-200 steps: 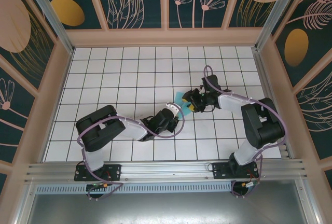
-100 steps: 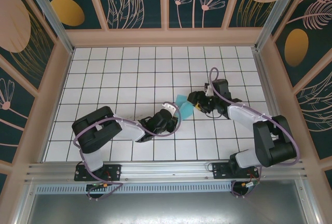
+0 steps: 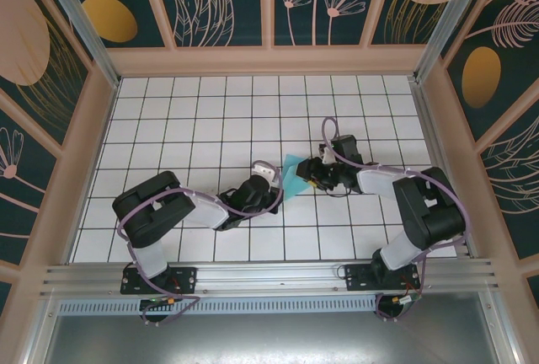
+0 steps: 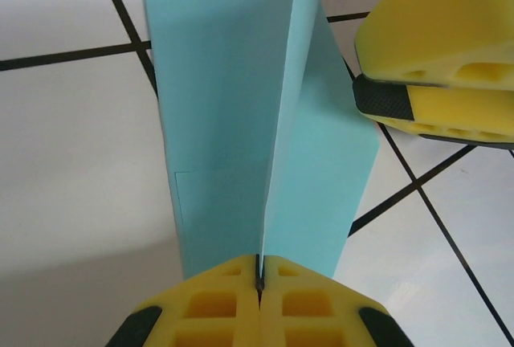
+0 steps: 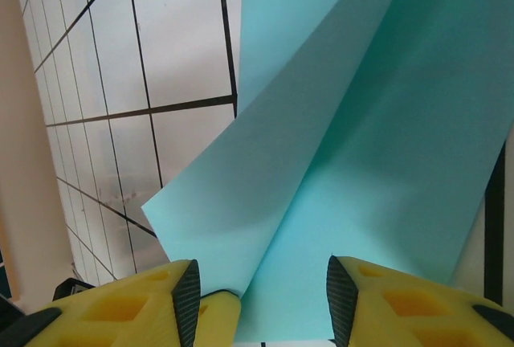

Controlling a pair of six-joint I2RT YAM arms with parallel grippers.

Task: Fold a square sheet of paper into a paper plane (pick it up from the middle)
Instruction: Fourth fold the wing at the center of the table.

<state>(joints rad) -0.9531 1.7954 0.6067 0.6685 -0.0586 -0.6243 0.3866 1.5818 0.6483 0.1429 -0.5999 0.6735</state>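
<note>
Paper-folding scene on a white worktop [image 3: 185, 120] ruled with a black grid, walled in by panels with leaf and flower patterns. The square sheet of paper [image 3: 294, 172], light blue, sits near the middle of the worktop, a little right of centre, between your two arms. It is no longer flat: a sharp crease runs along it, and one flap stands up from the other like an open book.

Your left end effector [image 4: 259, 273] comes in from the left. Its yellow fingers [image 4: 209, 311] are pressed together, pinching the sheet at the near end of the crease.

Your right end effector [image 5: 263, 287] faces it from the right. Its yellow fingers [image 5: 120, 307] are spread apart, and the edge of the sheet lies in the gap between them without being clamped.

The sheet hangs low over the tiles. You cannot tell whether its underside touches them.
</note>
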